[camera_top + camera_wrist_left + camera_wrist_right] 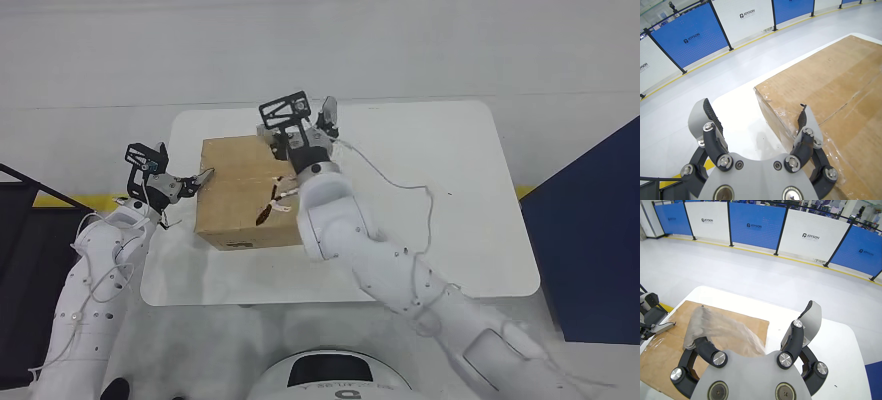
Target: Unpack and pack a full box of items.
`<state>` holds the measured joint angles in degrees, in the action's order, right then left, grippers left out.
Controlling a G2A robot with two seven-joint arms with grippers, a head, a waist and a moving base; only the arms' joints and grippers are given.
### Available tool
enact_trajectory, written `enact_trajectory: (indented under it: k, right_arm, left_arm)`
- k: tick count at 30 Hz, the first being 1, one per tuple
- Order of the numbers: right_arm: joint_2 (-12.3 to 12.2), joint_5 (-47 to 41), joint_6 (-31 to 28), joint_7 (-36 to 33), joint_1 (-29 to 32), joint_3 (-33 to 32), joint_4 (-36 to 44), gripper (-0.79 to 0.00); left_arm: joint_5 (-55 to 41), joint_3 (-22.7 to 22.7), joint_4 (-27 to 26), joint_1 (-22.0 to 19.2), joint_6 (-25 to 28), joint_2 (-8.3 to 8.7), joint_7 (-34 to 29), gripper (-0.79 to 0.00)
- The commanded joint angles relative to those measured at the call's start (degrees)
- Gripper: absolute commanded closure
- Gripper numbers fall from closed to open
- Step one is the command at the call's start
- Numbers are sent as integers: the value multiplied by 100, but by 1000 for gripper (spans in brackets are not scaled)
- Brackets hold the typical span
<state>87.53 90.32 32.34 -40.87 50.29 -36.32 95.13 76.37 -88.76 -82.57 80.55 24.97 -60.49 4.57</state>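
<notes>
Box (pixel 235 200) edge at wide-open left hand (pixel 754 103); clear tape (pixel 728 326) on open right hand (pixel 755 308), plain from its wrist

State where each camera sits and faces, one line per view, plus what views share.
Top view: overhead, looking down on table and box; left gripper and right gripper show.
Left wrist view: behind the left gripper, facing the box's corner.
Right wrist view: behind the right gripper, facing over the box toward fencing.
Shared: the box, in all three.

top view looks down from high above the table (pixel 470 130); both wrist views sit low and close, sharing the box (pixel 838 75) top.
</notes>
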Motion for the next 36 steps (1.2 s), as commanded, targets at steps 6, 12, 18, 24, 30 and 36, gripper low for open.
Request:
enact_trajectory:
  k: [6, 12, 18, 24, 30, 36]
  right_arm:
    - [937, -510, 703, -216, -1345, 968, -1213, -785]
    - [1273, -677, 1161, 329, -1388, 862, -1243, -785]
    - [1092, -703, 638, 345, -549, 274, -538, -785]
    - [647, -1269, -1051, 608, 881, -1026, 563, -785]
    - [620, -1212, -1136, 685, 961, -1094, 600, -785]
    - [531, -2758, -1934, 1638, 1729, -1916, 786, -785]
  left_arm:
    - [0, 0, 0, 0, 0, 0, 0, -785]
    - [0, 0, 0, 0, 0, 0, 0, -785]
    - [0, 0, 0, 0, 0, 0, 0, -785]
    - [0, 0, 0, 0, 0, 0, 0, -785]
    - [0, 0, 0, 0, 0, 0, 0, -785]
    - [0, 0, 0, 0, 0, 0, 0, -785]
